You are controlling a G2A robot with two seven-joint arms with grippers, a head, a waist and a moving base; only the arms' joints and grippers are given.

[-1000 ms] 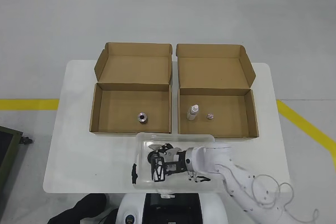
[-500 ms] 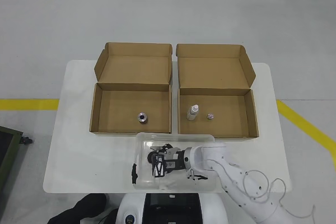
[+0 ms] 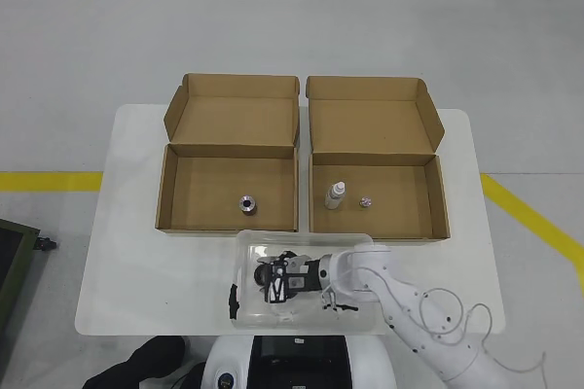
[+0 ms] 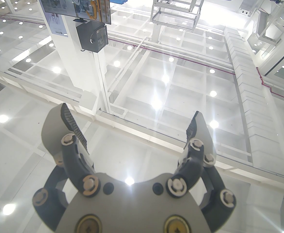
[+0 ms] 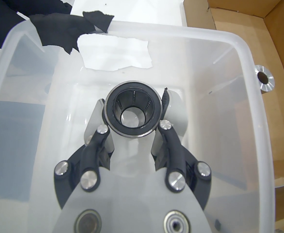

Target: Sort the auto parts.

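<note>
Grip on the black linear bearing (image 5: pixel 142 105) looks firm: the right hand (image 5: pixel 133 101) is closed against its outer wall inside the clear plastic bin (image 5: pixel 243 49), bore facing the wrist camera, probably so it can lift straight out. The right wrist view makes that pinch plain. The top view lays out the destinations on the worktop (image 3: pixel 136 243): a left cardboard box (image 3: pixel 200 194) holding a silver bushing (image 3: pixel 246 203), and a right cardboard box (image 3: pixel 409 199) holding a small white bottle-shaped part (image 3: pixel 336 194) and a small round part (image 3: pixel 366 202). The left hand (image 4: pixel 132 120), spread wide and empty, faces the ceiling, seemingly parked clear.
</note>
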